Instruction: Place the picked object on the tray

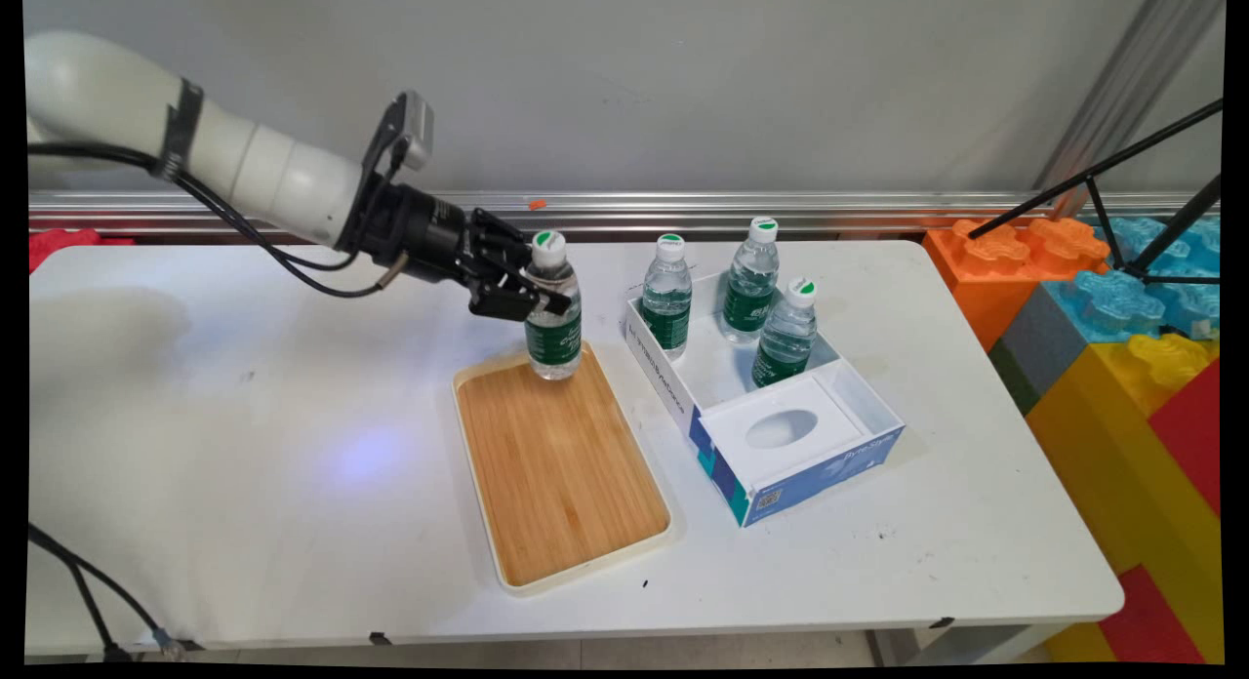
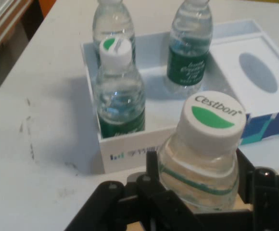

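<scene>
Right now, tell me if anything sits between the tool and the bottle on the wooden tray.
Nothing visible does. The tool is shut on the bottle, which stands upright at the far end of the wooden tray.

Clear plastic bottle (image 1: 553, 313), wood-grain tray (image 1: 558, 464), matt white table (image 1: 244, 464)

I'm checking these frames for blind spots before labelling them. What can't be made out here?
- Held bottle: hand view's bottom edge cuts off its base, hiding the tray.
- Gripper fingers: bottle hides the far one in main view.
- Box side lettering: too small in main view, cut by the bottle in hand view.
</scene>
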Robot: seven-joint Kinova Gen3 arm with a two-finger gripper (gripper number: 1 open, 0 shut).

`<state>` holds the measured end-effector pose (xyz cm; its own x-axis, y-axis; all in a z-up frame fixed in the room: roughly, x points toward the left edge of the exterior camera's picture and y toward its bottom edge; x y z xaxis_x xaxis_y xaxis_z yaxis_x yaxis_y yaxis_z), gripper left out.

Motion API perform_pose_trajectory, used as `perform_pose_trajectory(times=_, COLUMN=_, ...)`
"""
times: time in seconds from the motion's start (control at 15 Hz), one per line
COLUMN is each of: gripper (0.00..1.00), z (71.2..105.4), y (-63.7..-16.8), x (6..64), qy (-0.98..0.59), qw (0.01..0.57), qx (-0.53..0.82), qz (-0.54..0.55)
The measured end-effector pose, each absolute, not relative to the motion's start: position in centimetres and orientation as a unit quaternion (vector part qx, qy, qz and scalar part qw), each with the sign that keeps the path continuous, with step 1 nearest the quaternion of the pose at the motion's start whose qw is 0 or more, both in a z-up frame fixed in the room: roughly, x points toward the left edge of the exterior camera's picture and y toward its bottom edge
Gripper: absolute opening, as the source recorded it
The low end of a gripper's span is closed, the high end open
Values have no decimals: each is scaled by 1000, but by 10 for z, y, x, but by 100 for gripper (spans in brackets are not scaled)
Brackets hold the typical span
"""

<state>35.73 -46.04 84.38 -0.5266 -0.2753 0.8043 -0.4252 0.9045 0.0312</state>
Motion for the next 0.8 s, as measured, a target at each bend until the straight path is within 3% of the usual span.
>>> perform_pose_trajectory(times=0.33, gripper=0, z=808, y=-475, x=363, qy=-867, qw=445, qx=211, qz=77)
perform_pose_trajectory(times=0.73, gripper=0, z=787, y=-482, x=366, qy=-866, qw=447, qx=212, qz=71)
perform_pose_trajectory(times=0.8, gripper=100, z=785, y=-483, x=366, qy=-866, qw=448, qx=211, qz=70)
